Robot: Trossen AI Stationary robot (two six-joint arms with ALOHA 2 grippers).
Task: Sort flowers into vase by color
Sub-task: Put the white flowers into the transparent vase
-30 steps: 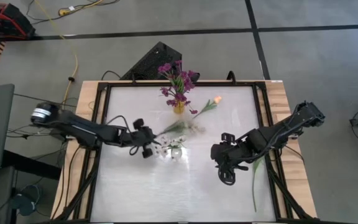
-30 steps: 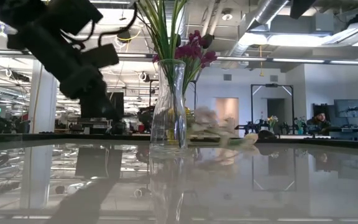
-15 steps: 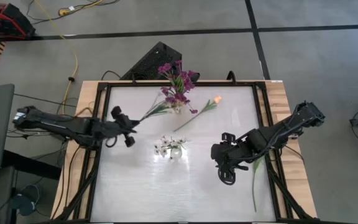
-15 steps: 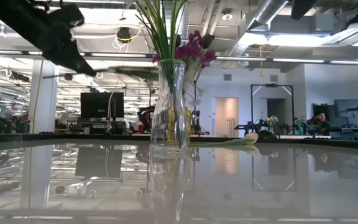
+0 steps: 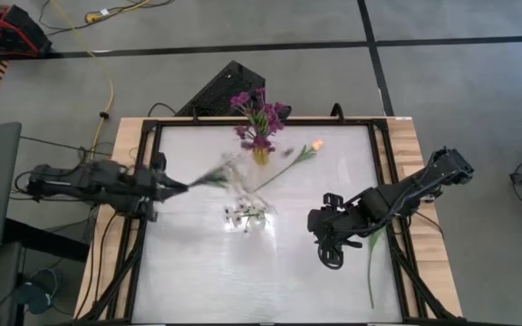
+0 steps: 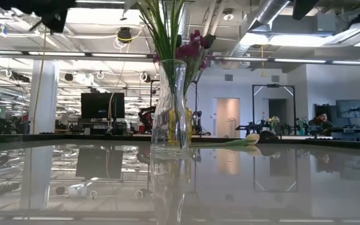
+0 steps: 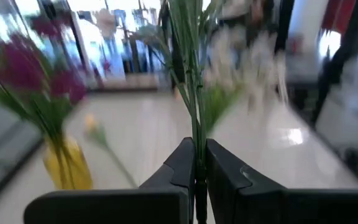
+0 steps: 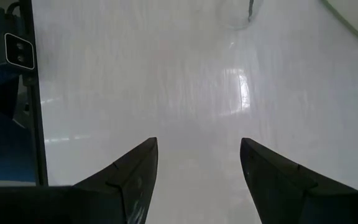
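Observation:
My left gripper (image 5: 161, 186) is at the table's left edge, shut on a spray of tiny white blossoms (image 5: 217, 172), which shows blurred. A yellow vase (image 5: 260, 155) near the far edge holds purple sprays (image 5: 257, 113). A clear vase (image 5: 248, 217) at mid-table holds white blossoms; in the low view the clear vase (image 6: 170, 106) shows green stems. A peach tulip (image 5: 303, 155) lies flat on the table. My right gripper (image 5: 330, 243) hovers open right of centre, touching nothing. My left gripper pinches the white spray's green stem (image 7: 194, 124) between its two fingers, near the stem's lower end. The stem runs forward out of the fingertips, along them, toward the table's right. The spray is lifted clear of the table, its blossoms (image 7: 247, 56) beyond the gripper.
A long green stem (image 5: 372, 261) lies by the table's right rail, next to my right arm. Black rails (image 5: 143, 226) frame the white table. Bare white surface (image 8: 166, 93) spreads in front of my right gripper and across the near half.
My left gripper has drawn back from beside the clear vase toward the table's left edge and risen, staying shut on the white spray. The spray has travelled with it, lifted clear, its head swinging from near the clear vase to left of the yellow vase.

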